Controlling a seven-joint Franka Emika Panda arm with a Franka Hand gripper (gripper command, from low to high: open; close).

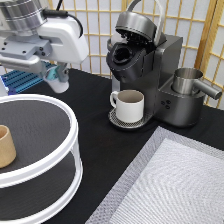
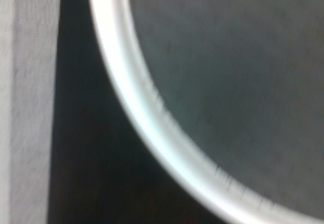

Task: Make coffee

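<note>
Closed and seemingly empty, the pincer (image 1: pixel 56 76) hangs at the upper left of the exterior view, and what shows below it looks like part of the hand itself (image 1: pixel 61 83): a small white body with a touch of teal against the fingers. The grip itself is partly hidden by the hand, so I judge it empty rather than see it plainly. Under and beside the pincer lies the white-rimmed tiered tray (image 1: pixel 75 130), whose curved rim (image 2: pixel 144 115) fills the wrist view against the dark worktop (image 1: pixel 105 150). A tan wooden cup (image 1: pixel 5 146) stands on the tray's upper shelf at the left edge. Behind the arm sits a blue rack (image 1: pixel 20 80). Well apart, towards the upper right, stands the coffee machine (image 1: pixel 165 65) with its lid (image 1: pixel 134 24) raised and the pod chamber (image 1: pixel 122 54) open. A cream mug (image 1: pixel 131 106) is already set on the drip tray (image 1: pixel 116 121) under the spout, so the cup placing looks done. A steel jug (image 1: pixel 186 80) rests on the machine's right side, and a grey mat (image 1: pixel 175 185) covers the lower right. Carrying the pod would call for a firm, level hold with the foil uppermost, height enough to clear the tray rim and the mug, and no squeeze hard enough to dent the plastic.
</note>
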